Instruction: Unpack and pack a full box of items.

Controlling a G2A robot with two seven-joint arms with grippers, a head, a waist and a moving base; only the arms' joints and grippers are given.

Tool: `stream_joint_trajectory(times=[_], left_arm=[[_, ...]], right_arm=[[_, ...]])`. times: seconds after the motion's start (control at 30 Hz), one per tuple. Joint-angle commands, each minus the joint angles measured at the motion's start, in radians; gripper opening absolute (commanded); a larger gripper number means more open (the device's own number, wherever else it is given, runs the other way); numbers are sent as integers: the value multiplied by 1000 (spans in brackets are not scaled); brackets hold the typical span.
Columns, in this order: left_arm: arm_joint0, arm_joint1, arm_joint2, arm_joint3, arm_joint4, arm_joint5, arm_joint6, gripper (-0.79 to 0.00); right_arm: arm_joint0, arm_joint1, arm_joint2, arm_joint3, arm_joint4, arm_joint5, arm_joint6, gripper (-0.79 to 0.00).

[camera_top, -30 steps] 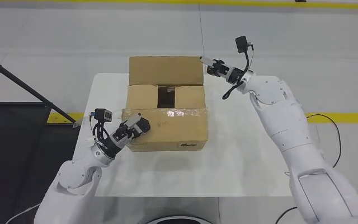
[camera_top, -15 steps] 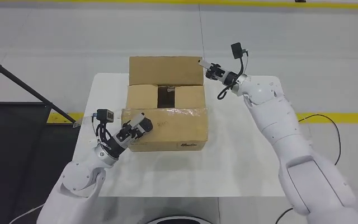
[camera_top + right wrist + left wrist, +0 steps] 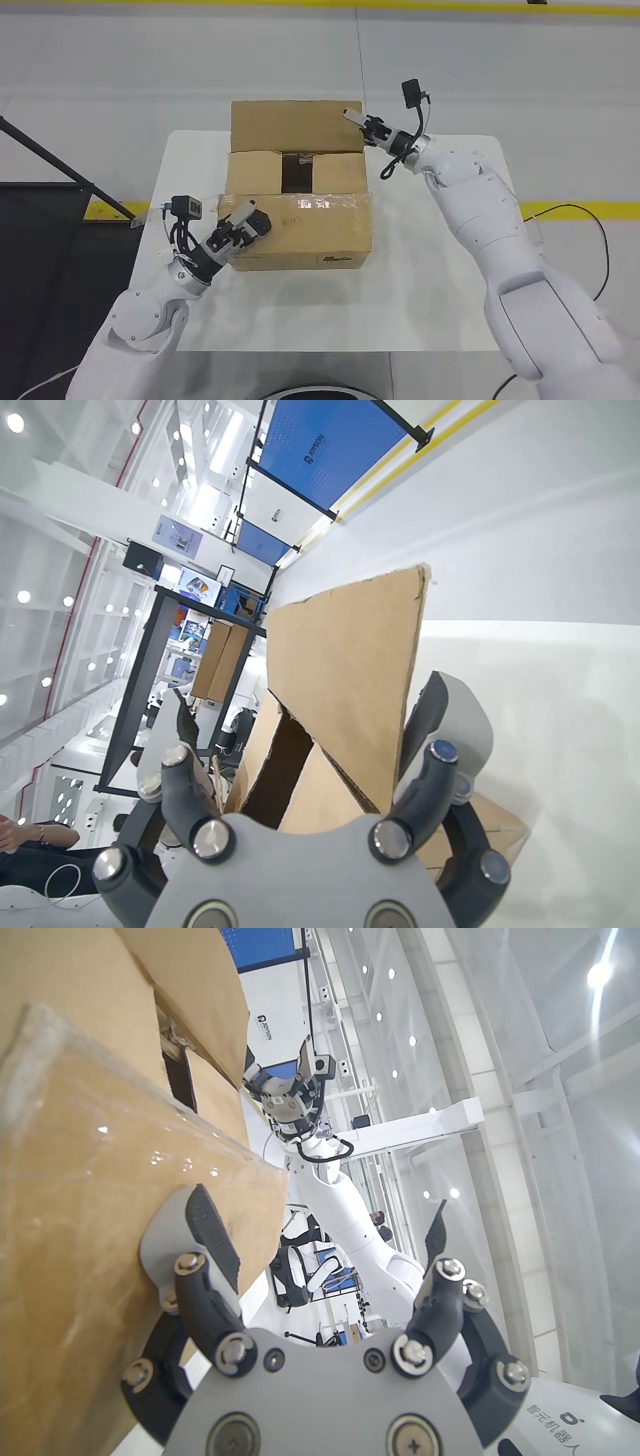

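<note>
A brown cardboard box (image 3: 300, 230) stands mid-table. Its far flap (image 3: 295, 125) is folded back and its taped near flap (image 3: 310, 212) hangs out over the front. Two inner flaps lie flat with a dark gap (image 3: 299, 172) between them. My left gripper (image 3: 250, 222) is open at the near flap's left corner; in its wrist view one pad (image 3: 212, 1228) rests against that flap (image 3: 100, 1168). My right gripper (image 3: 357, 121) is open at the far flap's right edge, and in its wrist view the gripper (image 3: 310, 710) straddles the flap (image 3: 345, 660).
The white table (image 3: 430, 280) has bare surface right of and in front of the box. A black pole (image 3: 50, 160) slants across the floor at the left. Yellow floor tape (image 3: 585, 210) runs behind the right arm.
My right gripper has moved left until it straddles the far flap's right edge. The left gripper has shifted only slightly at the near flap's corner.
</note>
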Motion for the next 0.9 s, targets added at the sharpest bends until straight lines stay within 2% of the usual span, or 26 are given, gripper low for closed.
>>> stream_joint_trajectory(times=[0.0,0.47,0.87], left_arm=[[-3,0,0,1,-1,0,-6,0],[-57,-3,41,16,25,46,2,0],[-74,-6,60,26,41,59,13,0]], right_arm=[[0,1,15,6,32,-22,33,0],[-38,33,132,-19,261,-138,327,0],[-86,84,166,-156,284,20,489,0]])
